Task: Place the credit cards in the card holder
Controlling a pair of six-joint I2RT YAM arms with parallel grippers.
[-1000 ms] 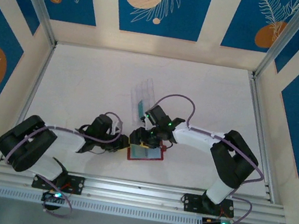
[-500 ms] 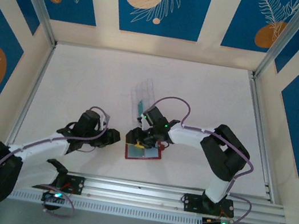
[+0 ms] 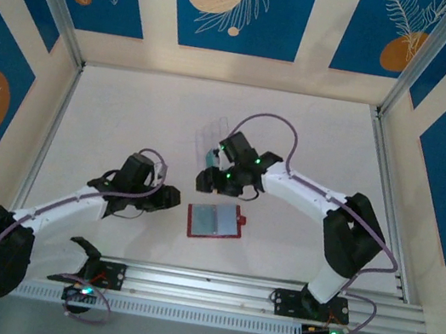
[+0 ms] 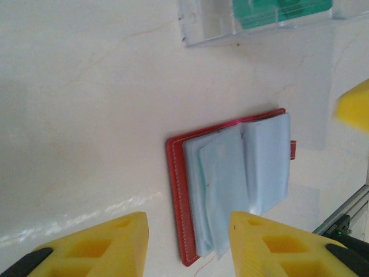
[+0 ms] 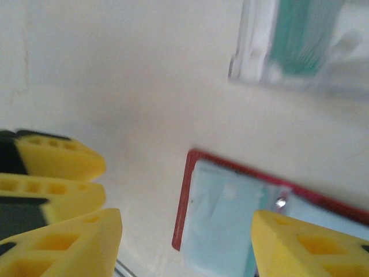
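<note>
The wallet lies open and flat on the white bench, a little near of centre, its pale blue sleeves facing up inside the red rim; a small tab sticks out of its right edge; whether a card sits in the sleeves I cannot tell

The teal cards lie inside a clear case, which rests on the bench just far of the wallet and apart from it

The left pincer sits just left of the wallet and points at it; its yellow fingers stand moderately apart with nothing between them, and the wallet's left edge lies in front of the gap; it does not touch the wallet

The right pincer hangs between the case and the wallet, over the wallet's far left corner; its fingers are spread wide and hold nothing; from its own camera the left pincer's yellow fingers show at the left, near the wallet's edge; the two pincers are close together but not touching
</note>
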